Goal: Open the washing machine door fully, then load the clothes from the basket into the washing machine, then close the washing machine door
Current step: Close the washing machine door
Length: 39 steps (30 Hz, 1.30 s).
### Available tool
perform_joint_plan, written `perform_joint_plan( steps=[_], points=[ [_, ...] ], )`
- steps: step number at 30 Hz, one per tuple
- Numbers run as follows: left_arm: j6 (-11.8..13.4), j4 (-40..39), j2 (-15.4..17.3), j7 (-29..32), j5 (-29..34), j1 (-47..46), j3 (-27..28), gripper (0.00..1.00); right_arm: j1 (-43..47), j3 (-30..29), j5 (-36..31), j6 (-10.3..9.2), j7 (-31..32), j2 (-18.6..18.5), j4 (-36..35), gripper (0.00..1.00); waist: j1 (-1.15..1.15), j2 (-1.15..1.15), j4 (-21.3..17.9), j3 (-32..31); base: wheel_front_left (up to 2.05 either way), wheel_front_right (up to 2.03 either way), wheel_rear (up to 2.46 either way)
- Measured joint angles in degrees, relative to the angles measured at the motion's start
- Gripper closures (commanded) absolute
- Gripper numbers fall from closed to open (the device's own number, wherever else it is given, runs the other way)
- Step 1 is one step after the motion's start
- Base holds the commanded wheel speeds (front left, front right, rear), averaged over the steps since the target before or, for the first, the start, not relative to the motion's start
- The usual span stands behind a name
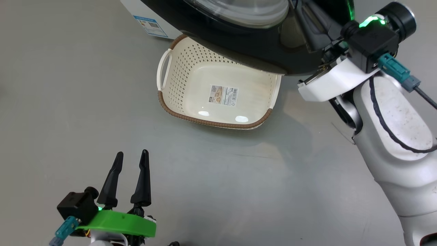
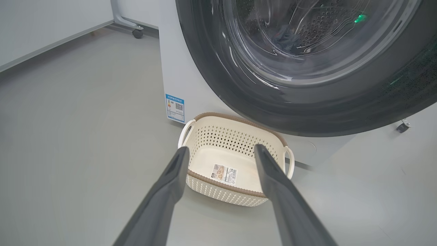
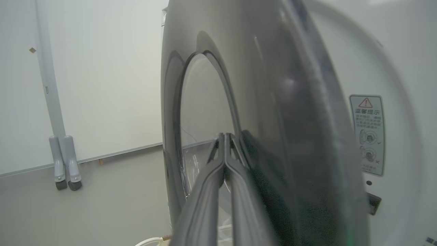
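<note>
Where glossy black door (image 1: pixel 239 48) overhangs, perforated cream basket (image 1: pixel 181 65) sits.

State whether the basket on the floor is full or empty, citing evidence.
Empty: the basket shows its bare floor and label, nothing lying in it.

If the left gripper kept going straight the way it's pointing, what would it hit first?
Most likely the basket: the wrist view shows it framed by the open left gripper, in front of the washing machine, though depth is unclear.
</note>
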Motion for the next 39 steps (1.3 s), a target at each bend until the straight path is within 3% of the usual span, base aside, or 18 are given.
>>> perform_joint_plan(
  steps=[11, 24, 34, 39],
  points=[
    [-0.49, -0.42, -0.32, 0.00, -2.25, -3.52, -2.55, 0.00, -6.32, -2.87, -0.96, 0.08, 0.00, -4.42, 1.09, 1.00, 0.00, 0.00, 1.03, 4.88, 0.00, 0.00, 0.00],
    [-0.56, 0.41, -0.54, -0.16, -2.85, -4.54, -3.88, 0.00, -14.11, -6.34, -1.69, 0.08, -0.01, -9.60, 6.99, 1.00, 0.00, 0.00, 4.98, 5.38, 0.00, 0.00, 0.00],
    [-0.51, 0.42, -0.56, -0.16, -3.20, -4.53, -2.79, 0.00, -14.91, -7.26, -2.05, 0.43, -0.08, -8.75, 7.20, 1.00, 0.00, 0.00, 4.56, 3.94, 0.00, 0.00, 0.00],
    [-0.49, 0.53, -0.57, -0.16, -3.18, -4.60, -1.47, 0.00, -9.16, -6.97, -1.04, -0.02, -0.07, -5.75, 4.57, 1.00, 0.01, 0.00, 3.25, 2.67, 0.00, 0.00, 0.00]
  ],
)
